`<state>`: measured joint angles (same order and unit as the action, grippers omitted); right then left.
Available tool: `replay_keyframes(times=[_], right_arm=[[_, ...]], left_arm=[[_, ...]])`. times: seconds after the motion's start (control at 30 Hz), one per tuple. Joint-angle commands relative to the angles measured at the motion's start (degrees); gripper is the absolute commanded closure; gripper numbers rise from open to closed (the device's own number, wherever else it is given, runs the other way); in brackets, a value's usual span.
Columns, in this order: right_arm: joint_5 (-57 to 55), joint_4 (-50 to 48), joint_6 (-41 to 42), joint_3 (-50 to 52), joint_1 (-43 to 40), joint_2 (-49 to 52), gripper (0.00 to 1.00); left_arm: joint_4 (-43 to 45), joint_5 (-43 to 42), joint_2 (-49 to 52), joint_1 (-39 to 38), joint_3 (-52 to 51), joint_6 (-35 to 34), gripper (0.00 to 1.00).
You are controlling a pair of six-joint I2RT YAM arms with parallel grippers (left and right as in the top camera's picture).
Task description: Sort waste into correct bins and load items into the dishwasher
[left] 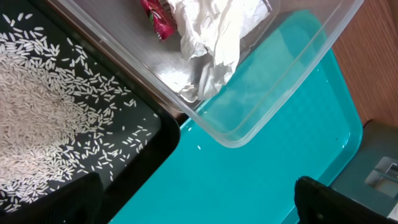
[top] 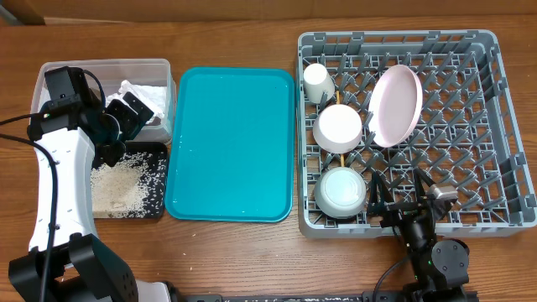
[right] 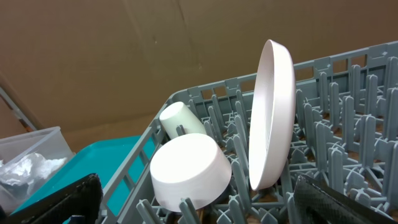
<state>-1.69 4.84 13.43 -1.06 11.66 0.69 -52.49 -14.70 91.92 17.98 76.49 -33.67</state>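
Plainly, left hand (top: 126,117) and right hand (top: 398,198) both gape wide, empty.

Overhead: fixed, looks straight down on the table (top: 252,33), far enough back to frame the clear tub (top: 166,84), black tray (top: 159,201), teal tray (top: 231,143) and grey rack (top: 512,126) whole.
Left wrist: close, aimed steeply down over the tub corner, where black tray and teal tray meet.
Right wrist: low, near level, close to the plate (right: 270,112), facing across the rack toward the brown wall, teal tray and tub at the left edge.
All three views share the teal tray and the tub.
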Motion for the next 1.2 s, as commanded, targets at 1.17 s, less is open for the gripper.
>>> replay_keyframes(times=[1.17], right_arm=[[0.1,-0.2,-0.4,0.6,-0.2,-0.5,0.00]], left_arm=[[0.0,0.3,-29.5,-18.2,0.7,0.9,0.00]])
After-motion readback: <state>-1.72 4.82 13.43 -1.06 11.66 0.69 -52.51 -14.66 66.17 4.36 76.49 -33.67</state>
